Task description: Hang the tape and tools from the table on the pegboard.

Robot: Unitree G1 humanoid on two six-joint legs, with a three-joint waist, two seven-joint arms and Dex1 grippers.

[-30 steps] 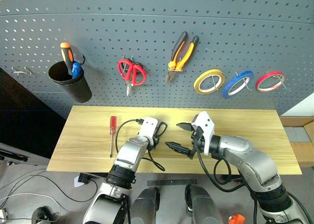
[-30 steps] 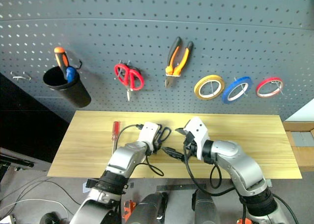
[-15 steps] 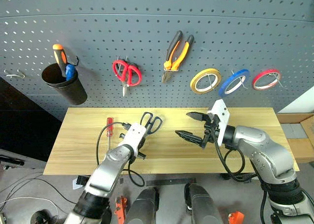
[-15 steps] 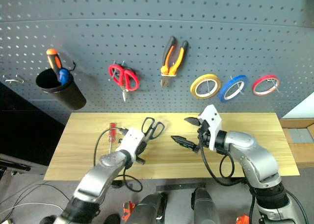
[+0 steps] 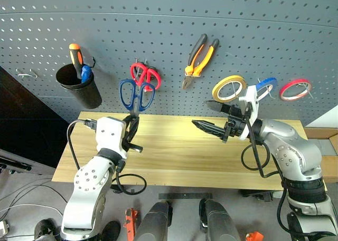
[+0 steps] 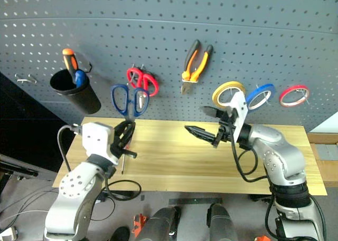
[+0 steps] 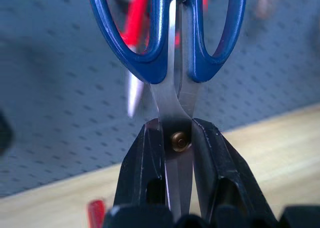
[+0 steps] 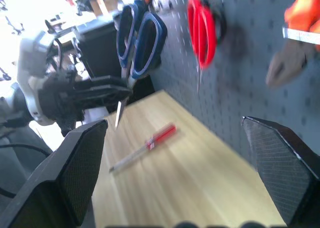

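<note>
Light was even and fairly bright across the pegboard, whose hole rows bowed toward the picture edges. Hanging items cast only faint, soft shadows. The surface was evenly lit and free of hard glare. In the left wrist view the blue scissors were sharp, the board behind them soft. The right wrist view was blurred, with a washed-out white patch in one corner.

Blue-handled scissors upright, handles up, before pegboard.
</note>
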